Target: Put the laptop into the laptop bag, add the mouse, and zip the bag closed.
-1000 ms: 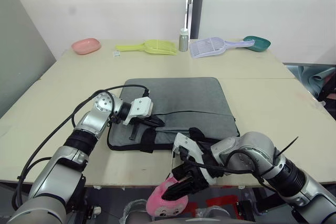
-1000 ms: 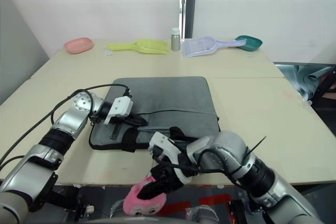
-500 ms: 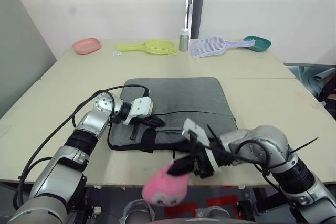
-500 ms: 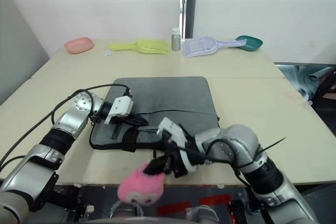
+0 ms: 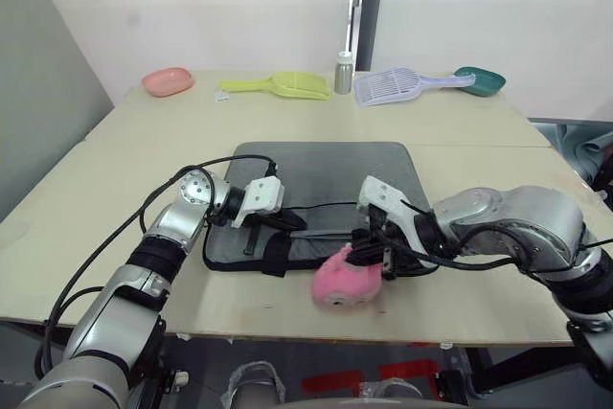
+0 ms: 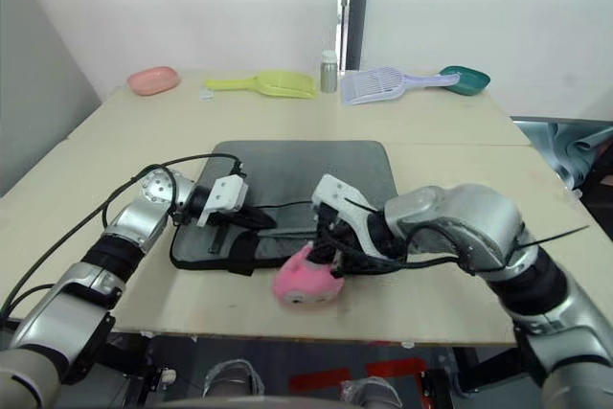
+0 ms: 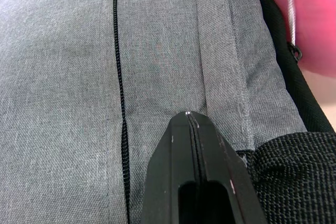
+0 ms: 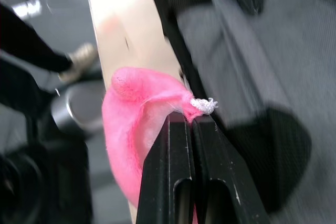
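The grey laptop bag [image 5: 330,174] lies flat in the middle of the table, its black zip [image 7: 119,93] running across the fabric. My left gripper [image 5: 297,224] is shut, its tip resting on the bag's top near the front edge, beside a black strap handle [image 5: 276,256]. My right gripper [image 8: 190,119] is shut on a tip of a pink plush toy [image 5: 343,283], which hangs over the table by the bag's front edge. The laptop and the mouse are out of view.
Along the table's far edge lie a pink dish [image 5: 167,80], a yellow scoop [image 5: 283,85], a small bottle [image 5: 343,72], a lilac scoop [image 5: 397,86] and a teal bowl [image 5: 479,80]. Bare table [image 5: 498,179] extends on both sides of the bag.
My right gripper has carried the pink plush toy up from below the table's front edge to above the table beside the bag. The left arm has stayed put. The camera shifted slightly.
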Tool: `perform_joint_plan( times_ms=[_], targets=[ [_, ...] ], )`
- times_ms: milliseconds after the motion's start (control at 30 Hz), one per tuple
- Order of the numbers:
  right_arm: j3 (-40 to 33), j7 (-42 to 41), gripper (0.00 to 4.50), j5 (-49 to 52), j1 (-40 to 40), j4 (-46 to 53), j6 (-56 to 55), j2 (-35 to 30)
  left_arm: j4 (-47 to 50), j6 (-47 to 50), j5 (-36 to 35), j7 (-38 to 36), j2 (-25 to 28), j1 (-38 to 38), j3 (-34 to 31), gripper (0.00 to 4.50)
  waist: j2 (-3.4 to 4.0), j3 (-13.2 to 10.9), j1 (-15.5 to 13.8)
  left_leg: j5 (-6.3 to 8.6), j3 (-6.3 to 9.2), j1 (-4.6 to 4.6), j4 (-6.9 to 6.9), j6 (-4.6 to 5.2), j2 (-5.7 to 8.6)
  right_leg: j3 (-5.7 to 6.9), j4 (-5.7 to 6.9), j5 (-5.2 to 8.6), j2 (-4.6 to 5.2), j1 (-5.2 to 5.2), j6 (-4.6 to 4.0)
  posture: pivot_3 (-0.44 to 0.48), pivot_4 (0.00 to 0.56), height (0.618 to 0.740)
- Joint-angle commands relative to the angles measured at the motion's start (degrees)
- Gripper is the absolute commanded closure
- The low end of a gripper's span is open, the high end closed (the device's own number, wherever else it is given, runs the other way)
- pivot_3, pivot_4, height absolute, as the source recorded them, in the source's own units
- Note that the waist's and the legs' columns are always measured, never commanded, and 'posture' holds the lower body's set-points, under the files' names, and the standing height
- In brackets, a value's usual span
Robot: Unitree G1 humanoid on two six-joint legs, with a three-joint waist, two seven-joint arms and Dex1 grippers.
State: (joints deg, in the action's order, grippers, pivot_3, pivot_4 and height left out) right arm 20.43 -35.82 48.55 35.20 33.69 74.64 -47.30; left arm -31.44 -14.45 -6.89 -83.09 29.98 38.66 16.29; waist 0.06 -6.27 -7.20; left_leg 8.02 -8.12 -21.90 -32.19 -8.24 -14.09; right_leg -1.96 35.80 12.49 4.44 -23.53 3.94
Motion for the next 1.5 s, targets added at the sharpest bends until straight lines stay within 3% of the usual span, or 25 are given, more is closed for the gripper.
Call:
perform_joint_plan(
  times_ms=[33,200,467,700,933,1067,1200,1267,1333,1400,1500],
  targets=[
    [-0.1,-1.5,4.47,-1.3,-3.9,3.7,-2.6,-0.6,-3.0,0.7,4.1,0.9,0.0,-1.7,2.5,4.50,0.00,0.0,0.0,0.00,0.00,0.00,0.00,0.00,0.00,0.00,0.00,0.00,0.00,0.00,0.00,0.000,0.150,0.740],
    [-5.2,-1.4,4.47,1.1,-9.4,7.9,-1.8,-1.9,-3.8,-1.8,5.9,0.6,0.7,-2.5,3.7,4.50,0.00,0.0,0.0,0.13,-0.04,0.00,0.00,0.24,0.00,-0.04,0.00,0.00,0.01,0.00,0.00,0.000,0.150,0.740],
    [-14.1,-2.0,4.47,6.3,-10.9,12.1,1.2,-6.8,-8.2,-9.7,10.9,2.0,1.6,-2.9,6.5,4.50,0.14,0.2,-0.1,0.15,-0.07,0.07,0.00,0.27,0.01,-0.07,-0.01,-0.01,0.06,0.08,0.04,0.000,0.150,0.740],
    [-21.9,-4.6,4.47,7.1,-18.3,16.6,0.6,-18.1,-9.9,-10.7,10.6,2.2,1.3,-2.2,7.4,4.50,0.29,0.3,-0.8,0.15,-0.11,0.06,0.01,0.28,0.04,-0.11,-0.07,0.01,0.11,0.09,0.07,0.000,0.150,0.740],
    [-36.4,-14.5,4.47,-5.2,-41.1,14.7,-7.7,-32.4,-10.9,-11.2,10.2,2.2,1.1,-1.4,7.9,4.50,0.53,0.5,-1.2,0.18,-0.25,0.11,0.16,0.33,0.07,-0.17,-0.26,0.15,0.21,0.12,0.31,0.000,0.150,0.740],
    [-44.6,-20.7,4.47,-15.2,-53.7,10.2,-14.7,-33.1,-11.1,-11.3,10.0,2.2,0.9,-1.4,8.2,4.50,0.53,0.6,-1.2,0.21,-0.29,0.06,0.21,0.39,0.15,-0.16,-0.34,0.33,0.44,0.07,0.61,0.000,0.150,0.740],
    [-47.0,-24.1,4.47,-23.3,-59.5,3.5,-22.6,-32.7,-11.4,-11.3,9.9,2.5,0.7,-1.3,8.1,4.50,0.67,0.7,-1.2,0.22,-0.36,-0.01,0.24,0.57,0.36,-0.17,-0.33,0.31,0.56,0.02,0.58,0.000,0.150,0.740],
    [-44.2,-22.5,4.47,-27.7,-58.1,-1.8,-27.1,-33.6,-11.6,-11.5,9.8,2.5,0.8,-1.3,8.1,4.50,0.71,0.7,-1.0,0.22,-0.37,-0.01,0.23,0.62,0.44,-0.17,-0.32,0.32,0.66,0.01,0.59,0.000,0.150,0.740],
    [-36.4,-18.5,4.47,-33.6,-51.5,-10.0,-33.0,-35.2,-11.3,-11.5,9.5,2.4,1.3,-1.7,7.9,4.50,0.72,0.7,-0.8,0.22,-0.38,-0.01,0.23,0.67,0.55,-0.18,-0.30,0.33,0.76,0.01,0.62,0.000,0.150,0.740],
    [-28.8,-17.0,4.47,-37.9,-43.5,-15.6,-37.3,-35.1,-11.1,-11.5,9.3,2.3,1.6,-2.1,7.8,4.50,0.78,0.8,-0.4,0.21,-0.37,-0.01,0.22,0.73,0.75,-0.19,-0.29,0.46,0.91,0.01,0.86,0.000,0.150,0.740],
    [-14.8,-15.3,4.47,-47.2,-24.0,-25.0,-41.3,-27.7,-10.7,-11.6,9.1,2.3,2.0,-2.7,7.6,4.50,0.70,0.7,0.7,0.21,-0.45,-0.06,0.11,0.94,0.92,-0.23,-0.27,0.23,1.09,0.11,0.66,0.000,0.150,0.740]
  ],
)
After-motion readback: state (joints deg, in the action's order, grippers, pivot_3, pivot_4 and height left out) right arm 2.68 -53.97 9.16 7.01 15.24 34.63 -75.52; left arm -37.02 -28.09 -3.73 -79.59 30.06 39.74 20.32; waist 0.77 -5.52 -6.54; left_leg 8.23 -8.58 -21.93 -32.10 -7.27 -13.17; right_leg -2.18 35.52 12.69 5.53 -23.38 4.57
